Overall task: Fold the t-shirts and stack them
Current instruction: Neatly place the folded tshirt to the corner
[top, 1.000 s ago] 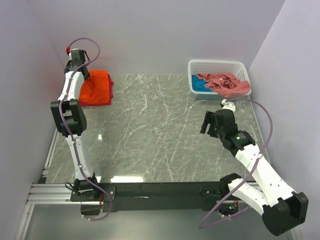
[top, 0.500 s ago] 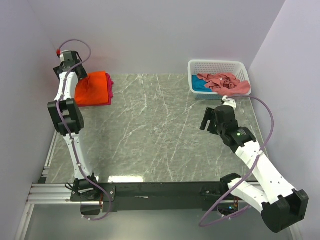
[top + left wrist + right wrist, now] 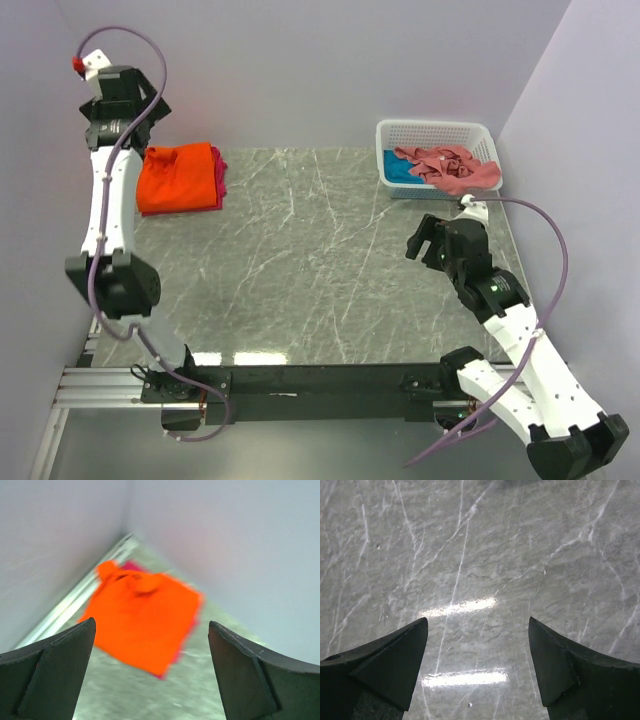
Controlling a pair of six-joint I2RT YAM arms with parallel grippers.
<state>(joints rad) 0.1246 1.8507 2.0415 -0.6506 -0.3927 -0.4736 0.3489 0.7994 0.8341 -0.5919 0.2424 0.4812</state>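
Observation:
A folded bright orange t-shirt (image 3: 177,177) lies at the table's far left on a magenta-red one, whose edge (image 3: 219,178) shows on the right side. My left gripper (image 3: 140,105) hangs open high above and behind this stack, near the back wall. In the left wrist view the orange shirt (image 3: 145,617) lies well below the open gripper (image 3: 151,625), with a magenta rim (image 3: 176,656) peeking out. A salmon-pink shirt (image 3: 450,167) and a teal-blue one (image 3: 400,170) lie crumpled in the white basket (image 3: 435,131). My right gripper (image 3: 420,243) is open over bare marble (image 3: 477,570), just in front of the basket.
The walls close in on the left, the back and the right. The basket stands in the far right corner. A metal rail (image 3: 100,310) runs along the table's left edge. The arm bases sit on the black bar (image 3: 320,380) at the near edge.
My left gripper has opened, let go of the orange shirt and lifted up and back to the far left corner. The right arm has risen slightly.

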